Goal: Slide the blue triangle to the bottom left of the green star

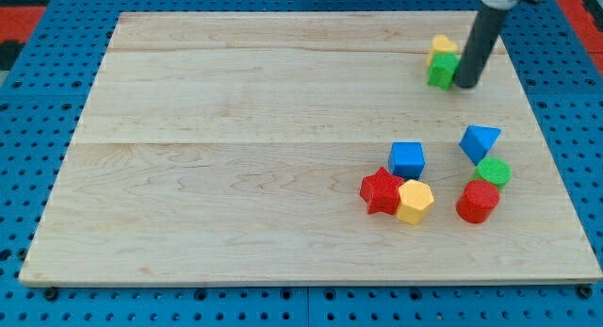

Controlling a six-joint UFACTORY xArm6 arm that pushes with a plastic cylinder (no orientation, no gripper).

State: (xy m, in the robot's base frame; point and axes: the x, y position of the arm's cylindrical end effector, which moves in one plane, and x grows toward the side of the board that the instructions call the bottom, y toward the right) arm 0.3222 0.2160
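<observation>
The blue triangle [479, 140] lies at the view's right, just above a green round block [494, 171]. The green star [441, 73] sits near the view's top right, touching a yellow block [444, 47] above it. My tip [467, 83] stands right beside the green star, on its right side, well above the blue triangle.
A blue cube [407, 159], a red star-like block [381, 190] and a yellow hexagon [415, 201] cluster at the lower middle right. A red cylinder [477, 202] sits below the green round block. The wooden board [236, 148] ends close to the blocks at the right.
</observation>
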